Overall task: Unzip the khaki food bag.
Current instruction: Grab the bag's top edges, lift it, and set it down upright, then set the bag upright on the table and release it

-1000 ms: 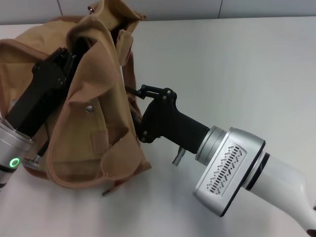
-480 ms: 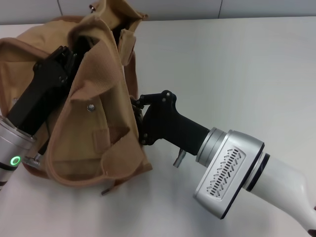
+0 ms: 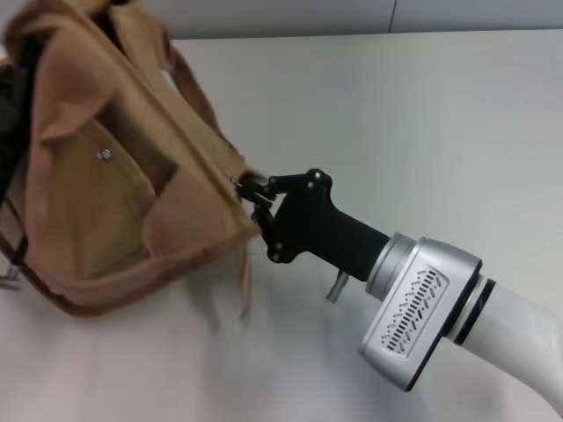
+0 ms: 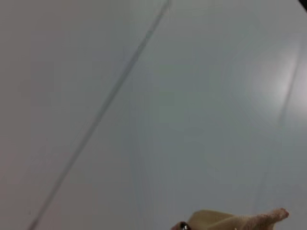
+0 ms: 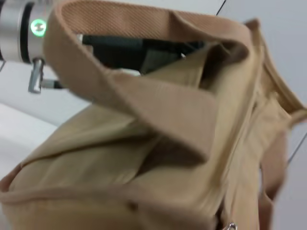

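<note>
The khaki food bag [image 3: 114,176] is tan canvas with brown trim. It hangs tilted at the left of the head view, snap pocket [image 3: 105,156] facing me. My right gripper [image 3: 250,188] is pinched shut at the bag's near right corner, by the end of the top seam. The right wrist view shows the bag [image 5: 144,143] up close, with a silver zipper pull [image 5: 230,225] at the edge. My left gripper [image 3: 10,105] is mostly hidden behind the bag. Its black body [image 5: 144,48] shows under a strap handle [image 5: 129,24]. A bit of tan cloth [image 4: 240,220] shows in the left wrist view.
The white table [image 3: 396,114] stretches to the right and behind my right arm [image 3: 422,303]. A grey wall edge runs along the back. The left arm's silver wrist with a green light [image 5: 36,26] sits beside the bag.
The bag has swung up and to the left, and the left arm has gone with it, almost out of view. My right gripper stayed at the bag's corner, shifting slightly right.
</note>
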Robot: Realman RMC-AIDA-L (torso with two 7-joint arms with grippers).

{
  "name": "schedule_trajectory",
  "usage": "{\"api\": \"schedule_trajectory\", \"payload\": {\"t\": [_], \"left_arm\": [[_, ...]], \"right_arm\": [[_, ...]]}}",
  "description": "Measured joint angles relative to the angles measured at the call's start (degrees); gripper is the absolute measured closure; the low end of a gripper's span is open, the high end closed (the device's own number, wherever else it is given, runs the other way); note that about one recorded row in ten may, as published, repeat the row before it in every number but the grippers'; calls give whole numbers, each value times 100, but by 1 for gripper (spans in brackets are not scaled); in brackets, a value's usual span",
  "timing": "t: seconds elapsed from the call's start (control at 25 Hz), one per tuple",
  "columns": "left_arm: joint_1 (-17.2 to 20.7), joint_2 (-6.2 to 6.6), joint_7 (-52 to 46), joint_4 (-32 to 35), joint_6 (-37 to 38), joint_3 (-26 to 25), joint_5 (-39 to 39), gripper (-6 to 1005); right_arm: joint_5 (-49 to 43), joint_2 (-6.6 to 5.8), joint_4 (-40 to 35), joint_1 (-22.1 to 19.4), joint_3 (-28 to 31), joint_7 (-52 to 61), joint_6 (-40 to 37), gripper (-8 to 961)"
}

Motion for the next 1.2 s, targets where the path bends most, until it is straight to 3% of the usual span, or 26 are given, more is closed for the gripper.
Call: {"api": "schedule_trajectory", "payload": {"t": [0.52,0.76,0.96,1.2], "left_arm": [[172,6,0,98,-2,-274,7,906],[144,9,27,99,-21,-227,51,905],[123,9,31,99,-4,-219,120,904],[115,9,33,98,18,-221,129,902]], "right_arm": [[55,0,-213,-296,205,13,-300,820],[67,0,-435,-198,462,21,-185,787],[65,0,-453,59,508,22,359,541],[23,0,-409,267,477,25,656,454]]}}
